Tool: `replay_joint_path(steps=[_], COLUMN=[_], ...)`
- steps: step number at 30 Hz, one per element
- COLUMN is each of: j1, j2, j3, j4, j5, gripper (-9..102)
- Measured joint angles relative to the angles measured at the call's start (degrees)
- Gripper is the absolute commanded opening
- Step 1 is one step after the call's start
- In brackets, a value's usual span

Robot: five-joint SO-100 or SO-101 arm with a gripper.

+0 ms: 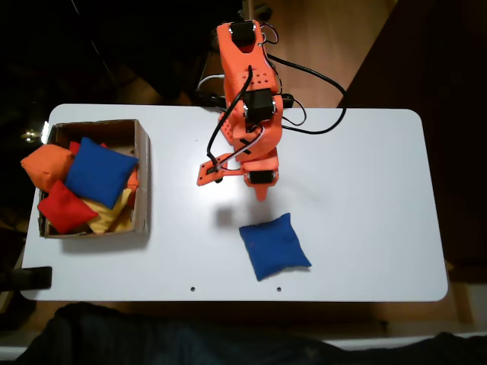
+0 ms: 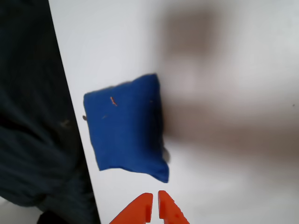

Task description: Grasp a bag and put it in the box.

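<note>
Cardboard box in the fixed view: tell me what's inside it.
The box holds a blue beanbag on top, a red one, an orange one hanging over the rim, and something yellow underneath. The box floor and anything beneath the pile are covered.

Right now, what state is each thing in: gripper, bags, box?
gripper: shut, empty, above the table near the loose blue bag.
blue bag: lying flat on the white table, free, not grasped.
second blue bag: in the box, resting on top of the others.
red bag: in the box.
orange bag: sitting over the box's left wall.
box: open-topped, nearly full.
</note>
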Motion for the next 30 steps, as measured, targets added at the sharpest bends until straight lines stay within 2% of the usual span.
replay_joint_path(steps=[30], j1=[-1.8], j2=[-21.1], j3=[-14.7], j4=[-3.2], j5=[5.2], gripper=[0])
